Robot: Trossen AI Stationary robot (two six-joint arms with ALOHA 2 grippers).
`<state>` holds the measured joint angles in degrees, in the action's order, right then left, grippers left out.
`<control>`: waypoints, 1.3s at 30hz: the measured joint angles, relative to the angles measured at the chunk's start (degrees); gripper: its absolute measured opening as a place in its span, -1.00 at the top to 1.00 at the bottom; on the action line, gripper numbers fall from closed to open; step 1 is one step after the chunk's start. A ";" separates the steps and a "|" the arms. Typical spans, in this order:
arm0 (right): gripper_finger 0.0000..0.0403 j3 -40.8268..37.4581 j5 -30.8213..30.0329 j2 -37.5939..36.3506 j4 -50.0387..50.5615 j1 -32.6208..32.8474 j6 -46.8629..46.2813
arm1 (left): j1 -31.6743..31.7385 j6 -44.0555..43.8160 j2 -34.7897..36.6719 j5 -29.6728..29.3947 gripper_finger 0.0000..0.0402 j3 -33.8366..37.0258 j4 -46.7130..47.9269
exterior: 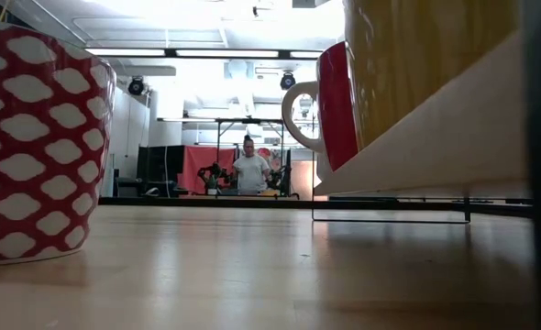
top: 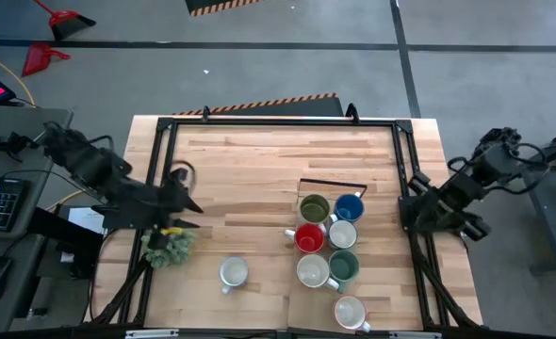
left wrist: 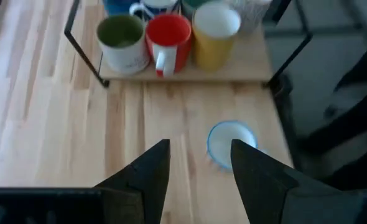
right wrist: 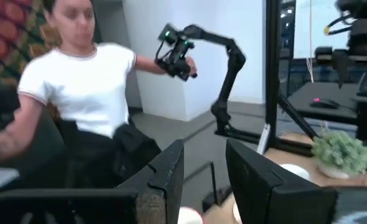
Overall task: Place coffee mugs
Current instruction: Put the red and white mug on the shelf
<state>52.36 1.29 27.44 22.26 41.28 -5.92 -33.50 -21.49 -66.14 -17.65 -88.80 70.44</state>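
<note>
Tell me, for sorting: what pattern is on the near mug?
Red with white blotches, clearest in the low view.

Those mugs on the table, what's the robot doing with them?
Nothing is being held right now. Seven mugs sit bunched on a low rack, like the red mug and blue mug. One white mug stands apart. The left gripper is open, empty, beside the plant. The right gripper waits open at the table's edge.

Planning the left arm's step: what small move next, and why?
Probably ease the left pincer forward and down toward the lone white mug. It stands apart from the mugs on the rack, and the open pincer already points just beside it, holding nothing.
</note>
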 joint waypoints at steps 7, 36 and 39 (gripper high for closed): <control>0.46 -5.35 -0.76 -4.40 -1.20 0.00 0.34 | 0.00 -1.77 16.77 0.42 0.21 28.10 -19.45; 0.46 -39.91 21.36 -8.61 -49.44 -25.32 -10.76 | 14.96 14.73 21.39 22.78 0.21 52.90 -67.82; 0.46 -39.91 24.93 -8.59 -49.64 -28.22 -12.50 | 15.99 13.35 20.10 23.12 0.21 52.90 -67.74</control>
<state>12.45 26.22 18.85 -27.38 13.05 -18.42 -17.51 -8.14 -46.04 5.48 -35.90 2.70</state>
